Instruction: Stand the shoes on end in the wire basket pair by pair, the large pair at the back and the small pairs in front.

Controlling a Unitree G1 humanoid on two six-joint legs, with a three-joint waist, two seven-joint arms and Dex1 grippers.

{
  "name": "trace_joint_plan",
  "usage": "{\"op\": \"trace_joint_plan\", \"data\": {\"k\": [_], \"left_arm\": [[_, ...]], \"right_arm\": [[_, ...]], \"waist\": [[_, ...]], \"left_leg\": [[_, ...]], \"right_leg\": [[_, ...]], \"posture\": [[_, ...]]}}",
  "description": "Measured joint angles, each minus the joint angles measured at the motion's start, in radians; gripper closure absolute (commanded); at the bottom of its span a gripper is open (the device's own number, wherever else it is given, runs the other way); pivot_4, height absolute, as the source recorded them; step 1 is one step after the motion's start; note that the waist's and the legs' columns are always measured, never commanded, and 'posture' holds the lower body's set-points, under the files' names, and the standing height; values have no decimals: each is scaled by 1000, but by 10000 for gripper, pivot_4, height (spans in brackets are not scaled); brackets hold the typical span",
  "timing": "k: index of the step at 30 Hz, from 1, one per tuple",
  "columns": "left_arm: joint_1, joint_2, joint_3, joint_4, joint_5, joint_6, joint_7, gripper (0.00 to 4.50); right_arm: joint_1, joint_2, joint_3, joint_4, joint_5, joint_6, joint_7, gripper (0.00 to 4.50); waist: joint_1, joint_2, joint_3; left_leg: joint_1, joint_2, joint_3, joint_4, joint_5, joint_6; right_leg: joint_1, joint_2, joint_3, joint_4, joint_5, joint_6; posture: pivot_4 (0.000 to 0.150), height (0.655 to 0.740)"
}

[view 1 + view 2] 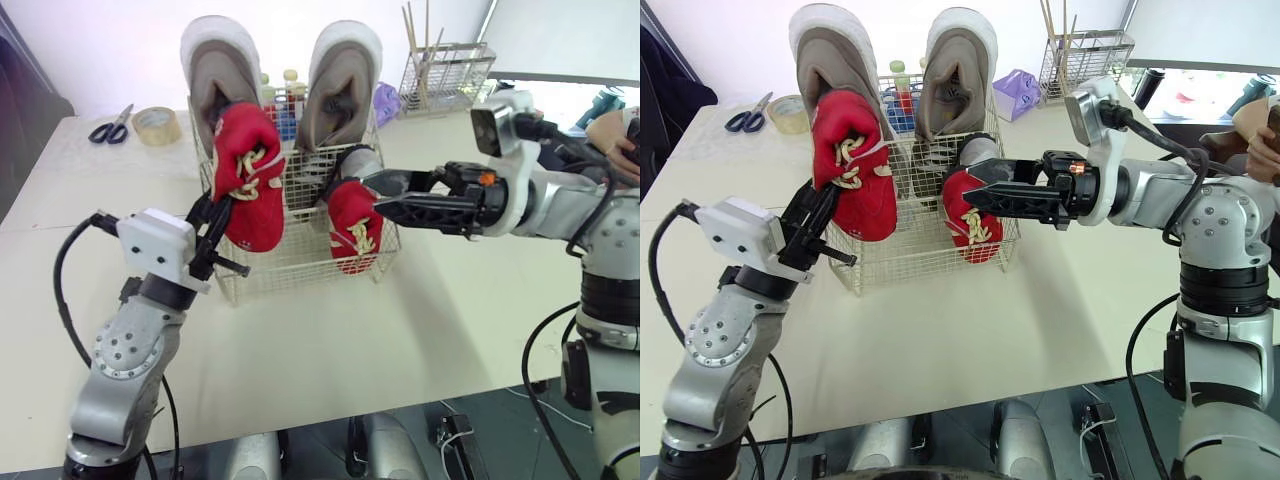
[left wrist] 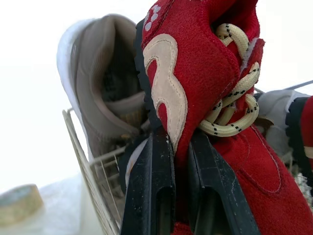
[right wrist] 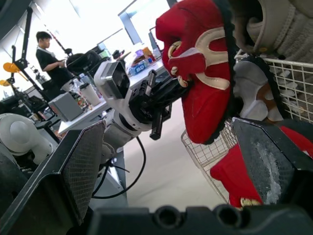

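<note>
One red shoe [image 1: 250,185] is hanging upright at the front left corner of the wire basket [image 1: 300,272], with the left gripper [image 1: 215,215] pinching its side. A second red shoe [image 1: 355,228] is standing inside at the front right. The right gripper [image 1: 380,197] is hovering beside it, wide open. Two big grey shoes [image 1: 215,70] are standing at the back.

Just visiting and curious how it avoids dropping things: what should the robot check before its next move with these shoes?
1. Left gripper clamped on the red shoe: ok.
2. That shoe seated inside the wire basket: cannot tell; it is at the front left corner.
3. Large grey pair standing on end at the back: ok.
4. Second red shoe in the front right of the basket: ok.
5. Right gripper open: ok; whether it touches the Second red shoe, cannot tell.
</note>
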Motion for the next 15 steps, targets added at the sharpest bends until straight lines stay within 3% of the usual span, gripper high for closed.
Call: {"op": "trace_joint_plan", "data": {"k": [9,15], "left_arm": [[27,-51,-41,108,125,-209,-52,44454],[21,-68,-50,151,195,-284,-65,44454]], "right_arm": [[140,-96,-14,-158,41,67,52,0],[179,-100,-13,-170,37,62,51,0]], "waist": [[0,1,-1],[1,2,-1]], "left_leg": [[0,0,0,0,0,0],[0,0,0,0,0,0]], "right_leg": [[0,-1,0,0,0,0],[0,-1,0,0,0,0]], "posture": [[1500,7400],[1500,7400]]}}
